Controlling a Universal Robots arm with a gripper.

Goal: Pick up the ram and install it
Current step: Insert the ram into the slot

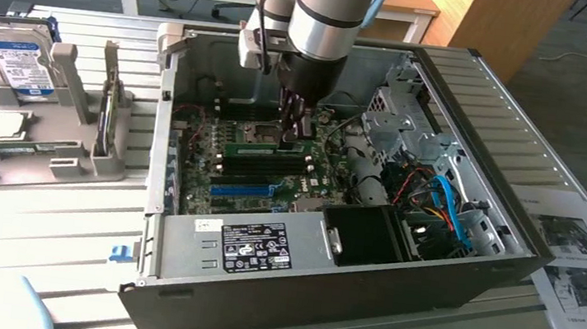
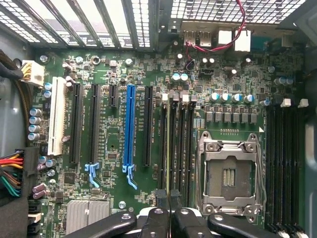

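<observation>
One end effector (image 2: 170, 199): low inside the open computer case (image 1: 477, 111), fingers drawn almost together and pinched on the near end of a thin edge.
ram (image 2: 171, 148): by my reading, that thin stick seen edge-on. It runs away from the fingertips along the bank of black memory slots (image 2: 162, 144), between the blue slot (image 2: 130, 124) and the processor socket (image 2: 228, 173). Seated or just above its slot, cannot tell.
alignment: stick edge looks parallel to the slot line. Best held upright with no lean toward the socket side.
latches (image 2: 165, 97): white tabs at the far end of the bank. They likely need to stand swung out before the stick can drop. Too small to tell how they stand.
pressure: the grip sits at one end, so a push there could rock the far end up. Straight down and even seems the safe way.
risk: the open socket lies just beside, so sideways drift would be costly.
bench (image 1: 44, 219): grey holder (image 1: 52, 149) with hard drive (image 1: 20, 59), well apart at the exterior view's left and no part of this step.
</observation>
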